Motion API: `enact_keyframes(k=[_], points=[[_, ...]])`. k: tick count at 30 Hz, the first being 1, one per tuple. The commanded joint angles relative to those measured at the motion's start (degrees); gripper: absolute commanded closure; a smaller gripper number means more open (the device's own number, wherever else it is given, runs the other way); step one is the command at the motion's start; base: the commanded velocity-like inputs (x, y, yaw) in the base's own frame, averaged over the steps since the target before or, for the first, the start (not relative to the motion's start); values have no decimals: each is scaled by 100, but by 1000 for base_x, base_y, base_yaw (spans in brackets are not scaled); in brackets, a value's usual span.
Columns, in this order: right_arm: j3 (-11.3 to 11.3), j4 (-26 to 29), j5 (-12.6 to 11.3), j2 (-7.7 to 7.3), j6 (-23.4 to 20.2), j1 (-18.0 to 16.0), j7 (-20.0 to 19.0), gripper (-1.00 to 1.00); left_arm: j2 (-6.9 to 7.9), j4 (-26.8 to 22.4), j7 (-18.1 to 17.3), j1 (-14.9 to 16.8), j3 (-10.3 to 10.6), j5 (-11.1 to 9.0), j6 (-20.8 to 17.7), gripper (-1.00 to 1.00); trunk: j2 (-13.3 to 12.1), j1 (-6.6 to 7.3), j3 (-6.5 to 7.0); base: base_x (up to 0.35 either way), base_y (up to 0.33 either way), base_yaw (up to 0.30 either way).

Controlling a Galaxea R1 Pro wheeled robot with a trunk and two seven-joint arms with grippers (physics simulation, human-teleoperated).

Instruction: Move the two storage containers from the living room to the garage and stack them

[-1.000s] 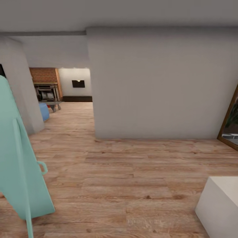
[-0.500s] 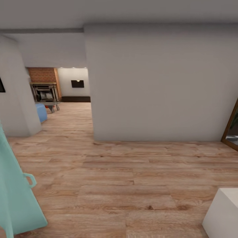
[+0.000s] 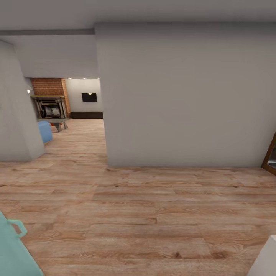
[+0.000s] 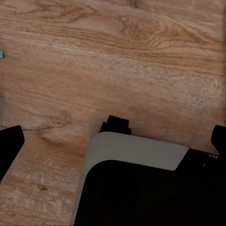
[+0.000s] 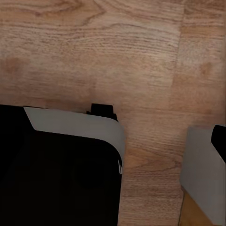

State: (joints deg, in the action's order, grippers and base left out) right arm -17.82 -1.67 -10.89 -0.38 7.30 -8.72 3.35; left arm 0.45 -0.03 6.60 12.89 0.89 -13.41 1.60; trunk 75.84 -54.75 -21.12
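Wooden plank flooring [image 3: 145, 214] leads past a grey wall [image 3: 184, 96] toward the brick fireplace [image 3: 50, 87], suggesting transit to the living room. Both wrist views face down at the planks; whether either arm's fingers are open or holding anything, I cannot tell.

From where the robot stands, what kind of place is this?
Most likely a home hallway leading to a living room: light wood plank floor, plain grey walls, and through the opening a red brick fireplace beside a blue sofa.

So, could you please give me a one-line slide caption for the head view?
Hallway of light wood plank floor beside a grey wall, with the brick fireplace of the living room visible through the opening.
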Motion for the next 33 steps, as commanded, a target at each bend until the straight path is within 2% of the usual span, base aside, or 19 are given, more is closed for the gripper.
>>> enact_keyframes(k=[1, 28, 33], points=[[-55, -18, -54, 2, 31, -7, 1, -100, -1, 3, 8, 3, 11, -39, 18, -100, 3, -3, -6, 322, 0, 0], [-20, -18, -75, 40, 39, -7, 6, -100, -1, 3, 8, 3, 12, -39, 32, -100, 3, -3, -6, 322, 0, 0], [-27, -18, -54, 16, 43, -7, 3, -100, -1, 3, 8, 3, 16, -39, 25, -100, 3, -3, -6, 322, 0, 134]])
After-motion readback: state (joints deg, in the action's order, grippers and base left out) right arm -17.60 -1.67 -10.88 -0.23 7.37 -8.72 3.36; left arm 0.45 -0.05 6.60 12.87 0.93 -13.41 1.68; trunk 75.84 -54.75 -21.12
